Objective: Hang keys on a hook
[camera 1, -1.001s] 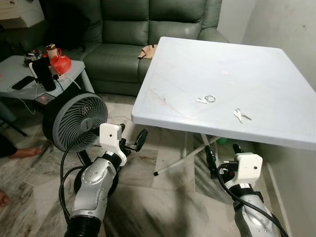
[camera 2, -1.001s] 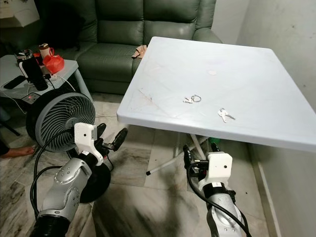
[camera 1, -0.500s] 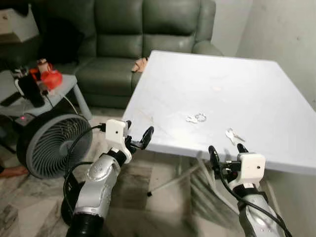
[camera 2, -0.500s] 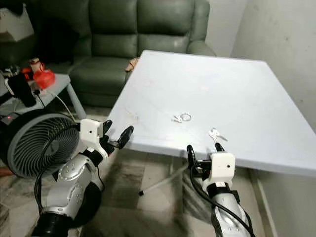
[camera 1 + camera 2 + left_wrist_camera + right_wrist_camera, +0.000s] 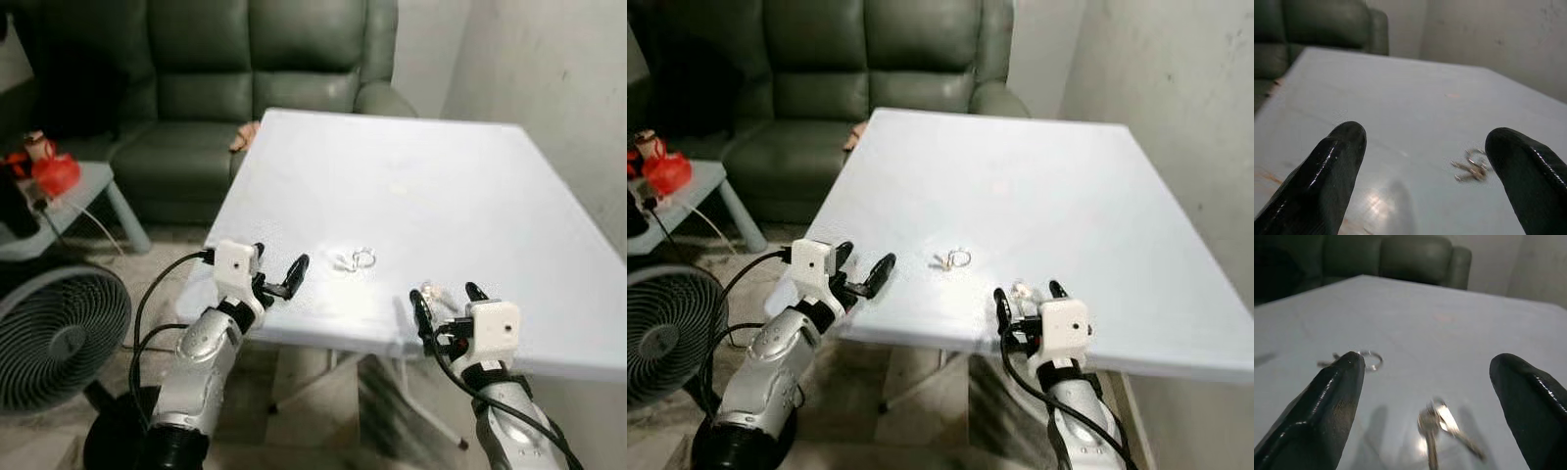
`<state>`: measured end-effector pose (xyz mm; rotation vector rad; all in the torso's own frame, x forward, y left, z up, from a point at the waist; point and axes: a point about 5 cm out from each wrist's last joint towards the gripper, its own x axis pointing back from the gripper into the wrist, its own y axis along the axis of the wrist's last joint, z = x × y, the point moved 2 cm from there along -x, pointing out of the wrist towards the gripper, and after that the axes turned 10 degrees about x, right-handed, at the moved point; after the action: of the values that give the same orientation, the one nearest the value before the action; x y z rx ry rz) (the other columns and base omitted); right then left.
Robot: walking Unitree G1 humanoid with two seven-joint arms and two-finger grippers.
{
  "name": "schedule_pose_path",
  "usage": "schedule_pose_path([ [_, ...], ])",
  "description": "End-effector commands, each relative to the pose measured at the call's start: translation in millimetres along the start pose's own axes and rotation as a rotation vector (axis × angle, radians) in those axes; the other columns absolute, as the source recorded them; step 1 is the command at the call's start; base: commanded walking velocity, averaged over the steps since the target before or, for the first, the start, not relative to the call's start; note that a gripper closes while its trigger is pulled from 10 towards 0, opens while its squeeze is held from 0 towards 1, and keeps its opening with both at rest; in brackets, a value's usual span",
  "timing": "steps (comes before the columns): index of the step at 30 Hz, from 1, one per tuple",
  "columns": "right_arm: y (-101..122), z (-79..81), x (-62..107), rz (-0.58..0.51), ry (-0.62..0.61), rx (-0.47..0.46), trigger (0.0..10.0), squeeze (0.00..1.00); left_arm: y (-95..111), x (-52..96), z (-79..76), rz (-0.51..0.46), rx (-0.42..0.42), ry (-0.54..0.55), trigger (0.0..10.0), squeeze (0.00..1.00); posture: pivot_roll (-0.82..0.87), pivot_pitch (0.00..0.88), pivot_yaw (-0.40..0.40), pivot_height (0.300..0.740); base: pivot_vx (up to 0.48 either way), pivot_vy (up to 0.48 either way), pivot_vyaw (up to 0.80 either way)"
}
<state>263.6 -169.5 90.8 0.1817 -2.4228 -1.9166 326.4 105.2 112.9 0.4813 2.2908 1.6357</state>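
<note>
A pair of silver keys (image 5: 1434,424) lies on the white table (image 5: 421,186) near its front edge, just ahead of my right gripper (image 5: 446,299). That gripper is open, its black fingers (image 5: 1337,396) spread either side of the keys without touching them. A small metal ring with a bent hook-like piece (image 5: 355,259) lies left of the keys. Open as well, my left gripper (image 5: 276,276) hovers at the table's front left edge, facing the ring (image 5: 1473,166). Both are empty.
A dark green sofa (image 5: 255,59) stands behind the table. A round floor fan (image 5: 49,333) and a low side table (image 5: 69,191) with a red object (image 5: 56,174) are to the left. A wall (image 5: 549,88) runs close along the table's right side.
The camera has come closer to the table. Both grippers have moved forward to the table's front edge. Keys and ring lie where they were.
</note>
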Motion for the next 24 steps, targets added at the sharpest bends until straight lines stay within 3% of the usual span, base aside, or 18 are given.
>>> schedule_pose_path([
  [1, 7.5, 6.9, -3.7, -0.025, 0.024, -0.011, 10.0, 0.0, 5.6, 1.9, 6.6, -0.011, -0.021, 0.018, 10.0, 0.0, -0.05, 0.0, -0.009, 0.74, 0.33, 0.0, 0.0],
  [14, 8.1, 4.5, -11.0, 0.003, 0.071, 0.073, 10.0, 0.0, 7.5, 2.8, -3.4, -0.067, -0.046, -0.019, 10.0, 0.0, -0.04, 0.0, -0.026, 0.74, 0.0, 0.0, 0.0],
  [24, 9.9, -0.9, -35.8, 0.118, 0.038, 0.106, 10.0, 0.0, -1.4, 10.5, -18.3, -0.046, -0.069, -0.112, 10.0, 0.0, -0.01, 0.0, -0.064, 0.74, 0.0, 0.0, 0.0],
])
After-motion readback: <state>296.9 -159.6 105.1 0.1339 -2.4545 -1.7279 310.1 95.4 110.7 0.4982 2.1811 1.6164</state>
